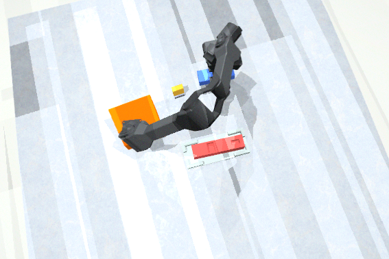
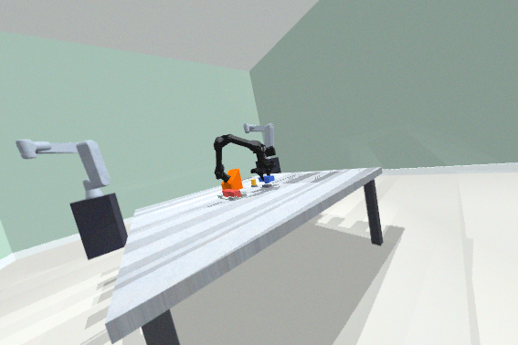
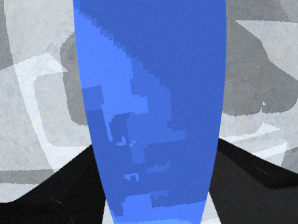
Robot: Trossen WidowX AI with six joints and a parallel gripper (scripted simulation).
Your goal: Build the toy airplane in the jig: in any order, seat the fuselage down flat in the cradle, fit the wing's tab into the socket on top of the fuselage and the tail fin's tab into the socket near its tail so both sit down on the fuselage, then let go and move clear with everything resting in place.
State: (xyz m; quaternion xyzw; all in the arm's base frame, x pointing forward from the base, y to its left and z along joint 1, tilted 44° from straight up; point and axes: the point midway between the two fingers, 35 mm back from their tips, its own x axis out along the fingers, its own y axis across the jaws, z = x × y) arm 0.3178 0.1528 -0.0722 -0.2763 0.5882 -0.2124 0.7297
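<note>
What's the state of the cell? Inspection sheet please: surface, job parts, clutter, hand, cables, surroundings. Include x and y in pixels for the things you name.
Surface: striped table (image 1: 90,219) (image 2: 238,233), light and shadow bands.
Fuselage: red block (image 1: 220,146) (image 2: 231,193), lying in the pale jig (image 1: 196,164).
Wing: blue block (image 1: 203,77) (image 2: 269,179) (image 3: 155,100), not on the fuselage.
Tail fin: yellow piece (image 1: 178,90) (image 2: 253,182), standing apart, unfitted.
Clutter: orange block (image 1: 136,107) (image 2: 234,179) by the arm's base; purpose unclear.
Hand (image 2: 268,177): shut on the wing.
Cables: nothing seen.
Surroundings: two grey arms (image 2: 92,162) (image 2: 269,135) on dark boxes beyond the table; green walls.

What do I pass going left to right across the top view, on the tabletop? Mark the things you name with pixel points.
Orange block (image 1: 135,109) (image 2: 232,180), yellow piece (image 1: 178,90) (image 2: 253,182), blue piece (image 1: 203,77) (image 2: 269,179). I left out the arm and the red fuselage in its jig, as they overlap others' span.
</note>
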